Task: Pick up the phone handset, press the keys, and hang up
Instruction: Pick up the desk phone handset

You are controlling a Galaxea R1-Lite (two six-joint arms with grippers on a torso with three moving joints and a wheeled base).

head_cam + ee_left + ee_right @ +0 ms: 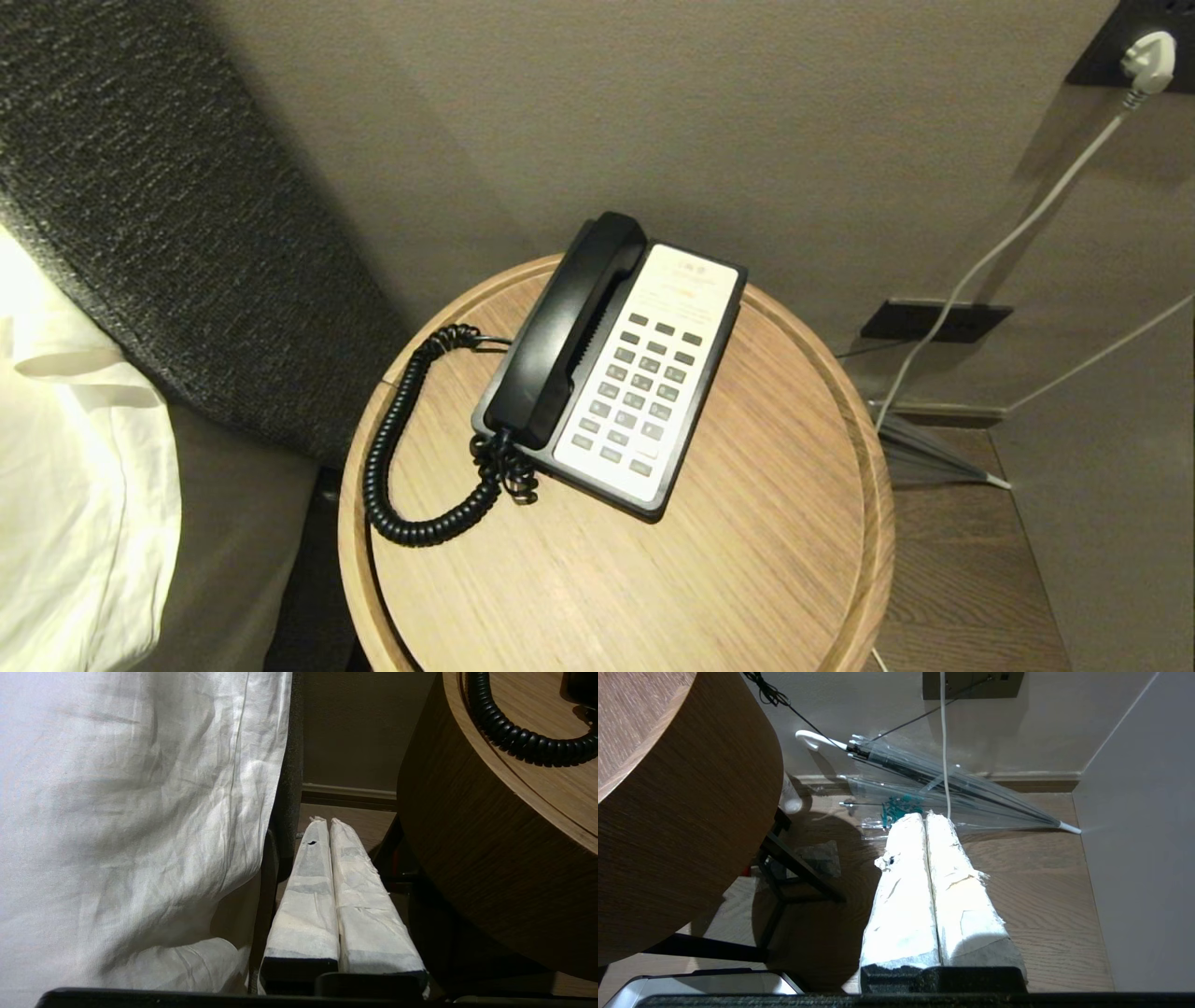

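Head view, left to right: white bed linen (65, 448) and a dark grey woven headboard (168, 215), then the round light-wood table (766, 560) with a raised rim. On it sits the black-and-white phone base (653, 373); the long curved glossy black plastic handset (569, 327) lies seated in its cradle along the base's left side, and its black coiled cord (392, 448) loops out toward the table's left rim. White cables (1008, 243) hang at the wall on the right. Neither arm shows here.

Risks, as we judge them: the handset is glossy and rounded, so a grasp off its middle could let it roll or slip. The cord loop lies near the rim; lifting far could drag the base or snag the coil. The keys are small and close-set, so broad padded fingers may press two at once.

Left wrist view: the left hand (325, 820), fingers wrapped in white tape, is pressed closed and holds nothing, low between the linen and the table's side.

Right wrist view: the right hand (924, 815), likewise taped, is closed and empty, low over the wooden floor (1041, 896) beside the table, with a clear folded umbrella (934, 788) beyond.
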